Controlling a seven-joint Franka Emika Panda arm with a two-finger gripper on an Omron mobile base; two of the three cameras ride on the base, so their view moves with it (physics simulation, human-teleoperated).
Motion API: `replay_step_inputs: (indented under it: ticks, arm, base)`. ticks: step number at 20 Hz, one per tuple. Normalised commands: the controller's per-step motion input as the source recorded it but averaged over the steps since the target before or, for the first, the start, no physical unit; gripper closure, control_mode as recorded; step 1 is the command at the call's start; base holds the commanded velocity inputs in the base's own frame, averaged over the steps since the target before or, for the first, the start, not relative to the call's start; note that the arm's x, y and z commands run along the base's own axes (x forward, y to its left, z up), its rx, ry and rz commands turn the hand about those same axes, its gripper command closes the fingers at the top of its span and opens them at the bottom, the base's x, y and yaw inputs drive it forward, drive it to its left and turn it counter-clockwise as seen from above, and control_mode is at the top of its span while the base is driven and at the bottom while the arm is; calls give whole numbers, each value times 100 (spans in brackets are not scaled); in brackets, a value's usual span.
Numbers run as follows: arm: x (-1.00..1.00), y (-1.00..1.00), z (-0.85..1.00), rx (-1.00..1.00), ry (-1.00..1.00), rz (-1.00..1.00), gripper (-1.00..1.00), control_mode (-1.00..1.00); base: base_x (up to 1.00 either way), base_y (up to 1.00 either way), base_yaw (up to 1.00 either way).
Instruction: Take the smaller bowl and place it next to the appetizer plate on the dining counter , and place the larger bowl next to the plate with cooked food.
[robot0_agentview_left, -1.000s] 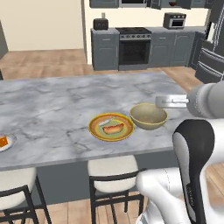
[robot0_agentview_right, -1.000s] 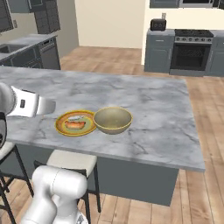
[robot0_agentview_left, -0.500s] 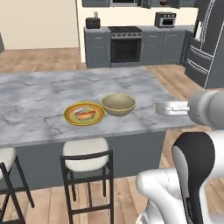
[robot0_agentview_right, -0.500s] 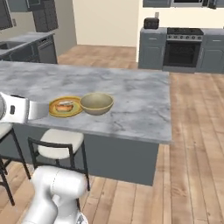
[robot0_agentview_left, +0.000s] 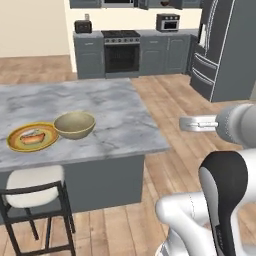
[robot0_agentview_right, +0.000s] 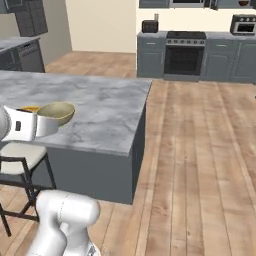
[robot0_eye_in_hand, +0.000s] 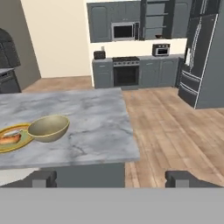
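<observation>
The larger bowl (robot0_agentview_left: 75, 125), wide and tan-yellow, sits upright on the dining counter (robot0_agentview_left: 115, 107) right beside the plate with cooked food (robot0_agentview_left: 32, 137), a yellow plate to the bowl's left. The right base view has the same bowl (robot0_agentview_right: 56, 112) with the plate (robot0_agentview_right: 29, 108) behind my hand. My gripper (robot0_agentview_left: 186, 123) hangs in the air off the counter's right end, open and empty. In the hand view the bowl (robot0_eye_in_hand: 48, 127) and plate (robot0_eye_in_hand: 9, 138) lie at the left, and my gripper (robot0_eye_in_hand: 111, 178) has its fingertips (robot0_eye_in_hand: 41, 177) spread wide. The smaller bowl and the appetizer plate are out of view.
A white-seated black stool (robot0_agentview_left: 32, 182) stands at the counter's near side. Wooden floor stretches right of the counter. A steel fridge (robot0_agentview_left: 225, 50) stands at the far right, and an oven (robot0_agentview_left: 121, 52) with grey cabinets lines the back wall.
The whole picture has shifted: the base has driven on, so the counter, bowl and plate now sit further left. The gripper has stayed open and empty.
</observation>
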Motion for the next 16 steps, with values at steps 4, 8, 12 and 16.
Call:
replay_step_inputs:
  ticks: [4, 8, 12, 16]
  arm:
    - [0, 0, 0, 0, 0, 0, -100, 100]
    - [0, 0, 0, 0, 0, 0, -100, 100]
    - [0, 0, 0, 0, 0, 0, -100, 100]
    - [0, 0, 0, 0, 0, 0, -100, 100]
  base:
    - [18, -100, -10]
    - [39, -100, -5]
    - [54, -100, -2]
    - [82, -100, 0]
